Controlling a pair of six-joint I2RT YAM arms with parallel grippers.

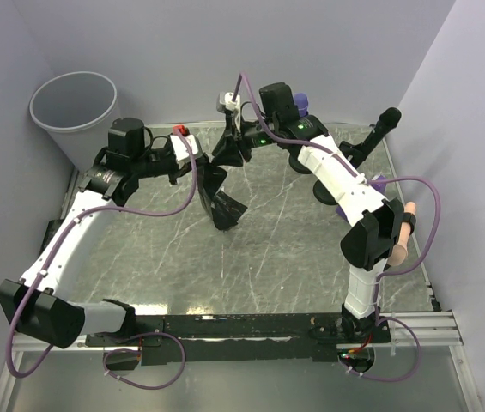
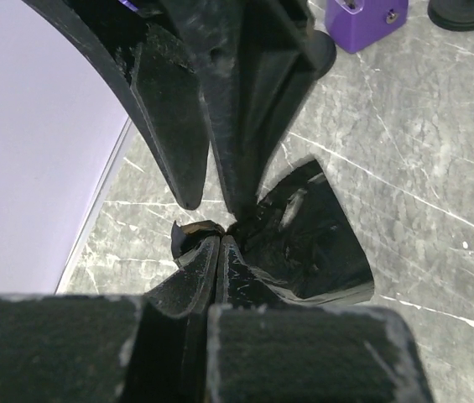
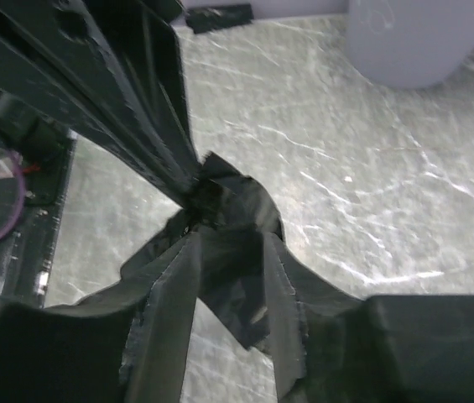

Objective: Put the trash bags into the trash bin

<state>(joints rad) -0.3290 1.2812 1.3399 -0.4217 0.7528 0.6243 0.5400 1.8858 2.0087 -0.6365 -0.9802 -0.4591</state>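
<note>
A black trash bag hangs above the middle of the table, its lower end near the surface. My left gripper is shut on its top edge; in the left wrist view my fingertips pinch the crumpled plastic and the bag spreads to the right. My right gripper is right against it from the far side, jaws apart, with the bag lying between its fingers. The light grey round trash bin stands upright at the far left corner; it also shows in the right wrist view.
A purple block and a black round base lie on the table to the right. A black cylinder stands at the far right. Lilac walls close in the back and both sides.
</note>
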